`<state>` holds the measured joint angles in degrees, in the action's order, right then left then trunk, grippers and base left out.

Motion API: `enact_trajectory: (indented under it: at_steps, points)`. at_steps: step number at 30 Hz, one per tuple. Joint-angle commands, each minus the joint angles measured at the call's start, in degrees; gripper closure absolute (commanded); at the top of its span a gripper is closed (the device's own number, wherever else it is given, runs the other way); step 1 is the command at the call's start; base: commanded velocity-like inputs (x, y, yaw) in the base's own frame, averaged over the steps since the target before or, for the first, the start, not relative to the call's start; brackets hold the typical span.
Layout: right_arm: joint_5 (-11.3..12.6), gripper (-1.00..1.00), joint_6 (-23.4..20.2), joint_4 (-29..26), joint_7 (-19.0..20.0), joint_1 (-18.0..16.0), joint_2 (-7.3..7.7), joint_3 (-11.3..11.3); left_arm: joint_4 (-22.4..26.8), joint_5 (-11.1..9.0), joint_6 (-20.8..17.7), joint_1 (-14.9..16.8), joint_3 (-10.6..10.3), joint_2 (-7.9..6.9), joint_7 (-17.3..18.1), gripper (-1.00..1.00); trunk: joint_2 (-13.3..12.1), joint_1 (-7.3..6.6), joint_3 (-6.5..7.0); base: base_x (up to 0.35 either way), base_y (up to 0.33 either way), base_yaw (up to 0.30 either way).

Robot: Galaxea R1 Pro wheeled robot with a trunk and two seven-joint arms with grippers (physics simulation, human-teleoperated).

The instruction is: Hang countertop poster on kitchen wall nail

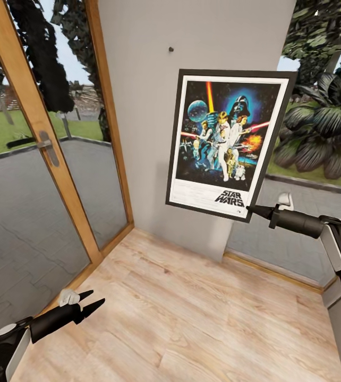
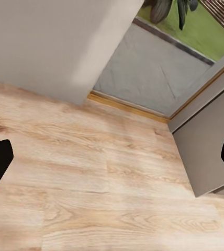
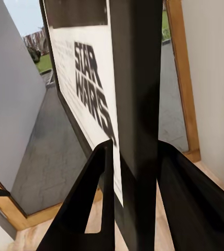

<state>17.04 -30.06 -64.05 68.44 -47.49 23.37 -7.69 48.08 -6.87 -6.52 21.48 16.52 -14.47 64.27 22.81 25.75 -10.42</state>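
The Star Wars poster (image 1: pixel 224 138) is held upright in the air in front of the grey wall, its black frame and white border plain in the head view. My right gripper (image 1: pixel 252 210) is shut on its lower right corner. In the right wrist view both fingers (image 3: pixel 99 193) clamp the frame edge of the poster (image 3: pixel 91 94), with the "STAR WARS" logo beside them. A small dark wall nail (image 1: pixel 171 49) sits on the wall above and left of the poster's top edge. My left gripper (image 1: pixel 93 300) hangs low over the wooden floor, open and empty. The kitchen countertop is out of view.
A wood-framed glass door (image 1: pixel 47 148) with a handle stands at the left. A floor-to-ceiling window (image 1: pixel 308 175) opens to the right of the narrow wall (image 1: pixel 154 132). Light wooden floor (image 1: pixel 181 318) spreads below, also under the left wrist camera (image 2: pixel 91 183).
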Motion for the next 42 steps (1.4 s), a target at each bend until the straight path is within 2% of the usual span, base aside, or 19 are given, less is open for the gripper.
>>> enact_trajectory:
  at_steps: [1,15,19,31,42]
  points:
    - [0.4,1.00,-0.6,0.0,0.2,-0.1,0.01,0.0,0.0,-0.3,-0.6,0.0,0.1,-0.01,0.2,-1.00,0.1,0.04,-0.02,0.000,0.000,0.000]
    - [0.5,1.00,-0.7,0.0,0.1,-0.3,0.01,0.0,0.0,-0.3,-0.6,0.0,0.4,-0.10,0.2,-1.00,0.1,0.04,1.32,0.000,0.000,0.000]
    - [0.5,1.00,-0.8,0.1,-1.3,-1.2,-0.01,0.1,0.0,-0.3,-0.6,0.0,0.4,-0.12,0.3,-1.00,0.1,0.04,1.70,0.000,0.000,0.000]
    - [0.5,1.00,-1.9,0.0,-1.6,-1.5,-0.16,0.2,0.0,-0.3,-0.6,0.0,0.5,-0.12,0.4,-1.00,0.1,0.04,2.84,0.000,0.000,0.000]
    - [0.5,1.00,-2.2,0.0,-1.6,-1.6,-0.43,0.3,-0.1,-0.3,-0.7,0.0,0.5,-0.20,0.4,-1.00,0.1,0.04,3.08,0.039,0.036,0.000]
